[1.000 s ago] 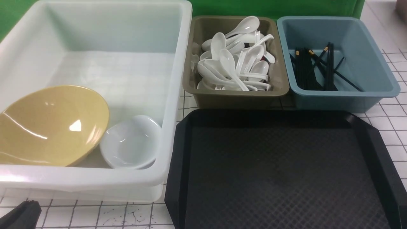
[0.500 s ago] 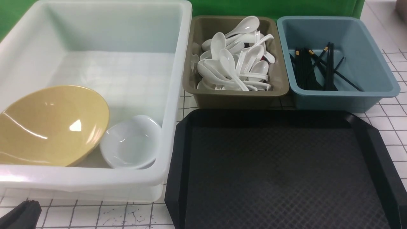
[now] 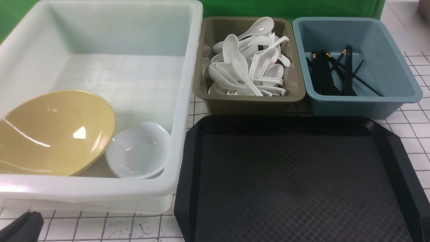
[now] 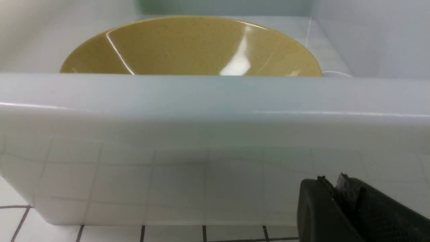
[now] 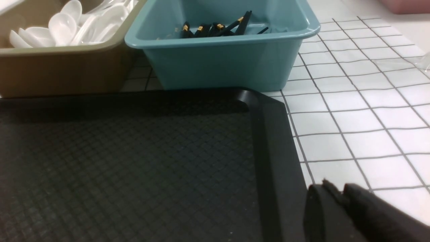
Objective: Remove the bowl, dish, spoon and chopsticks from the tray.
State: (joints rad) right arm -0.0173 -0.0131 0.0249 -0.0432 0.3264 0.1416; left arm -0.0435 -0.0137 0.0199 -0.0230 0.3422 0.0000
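Three bins stand along the far side of the gridded white tabletop (image 3: 416, 134). The big translucent white bin (image 3: 181, 101) is on the left, the olive bin (image 3: 248, 104) in the middle and the blue bin (image 3: 352, 106) on the right. The bowl (image 3: 55, 132) lies tilted in the white bin's near left corner, and the dish (image 3: 137, 151) sits just beside it on the right, touching its rim. White spoons (image 3: 247, 67) are heaped in the olive bin; which one is the task's spoon cannot be told. The black chopsticks (image 3: 331, 72) with gold bands lie in the blue bin among others like them. The tray (image 3: 396, 161) sits near, in front of the olive and blue bins, its textured surface bare.

The left gripper (image 4: 332, 190) rests low in front of the white bin's near wall, its jaws pressed together and holding nothing. The right gripper (image 5: 336, 191) sits low by the tray's right rim, jaws nearly together with only a thin gap, nothing between them.
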